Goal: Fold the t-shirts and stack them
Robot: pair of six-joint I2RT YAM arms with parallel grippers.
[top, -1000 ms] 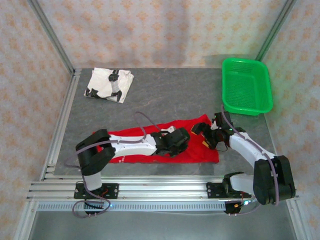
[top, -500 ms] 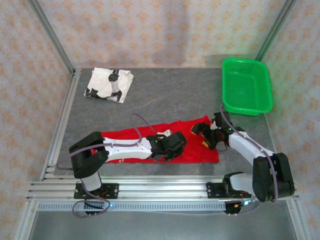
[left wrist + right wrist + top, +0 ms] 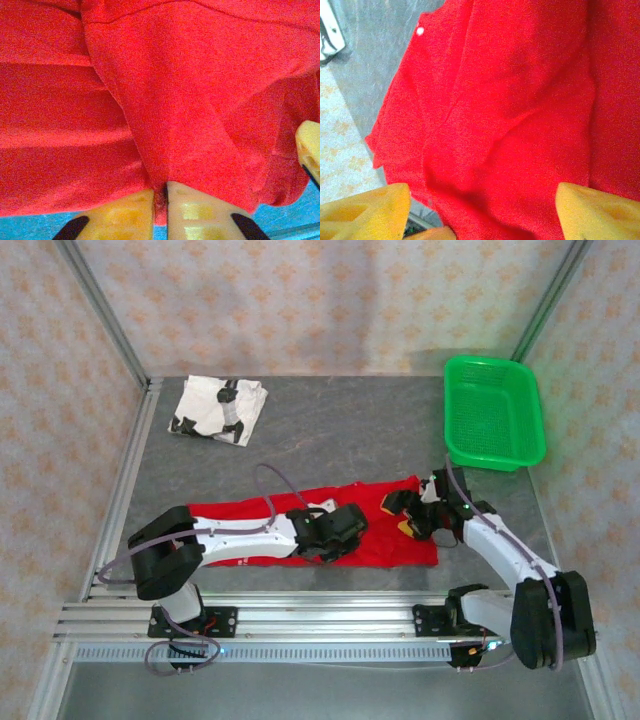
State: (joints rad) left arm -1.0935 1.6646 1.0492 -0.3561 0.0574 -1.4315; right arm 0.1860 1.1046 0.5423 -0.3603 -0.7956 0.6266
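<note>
Grey stone-look bench [image 3: 340, 430], boxed in by patterned walls, with the red t-shirt [image 3: 395, 548] stretched in a long band across its near part. The left gripper [image 3: 160, 192] sits low over the middle of that band, its yellow fingers [image 3: 200, 215] almost together and holding nothing between them. The rest of the shirt spreads away ahead of it in soft folds.

The right gripper [image 3: 480, 197] is at the band's right end, just beside the left one, with its fingers wide apart. Red cloth lies under and between them, gripped by neither. A bare strip of bench shows off its left finger.

The white t-shirt [image 3: 218, 410] lies folded in the far left corner, well apart from both grippers. A green basket [image 3: 495, 410] stands beyond the right gripper at the far right.
</note>
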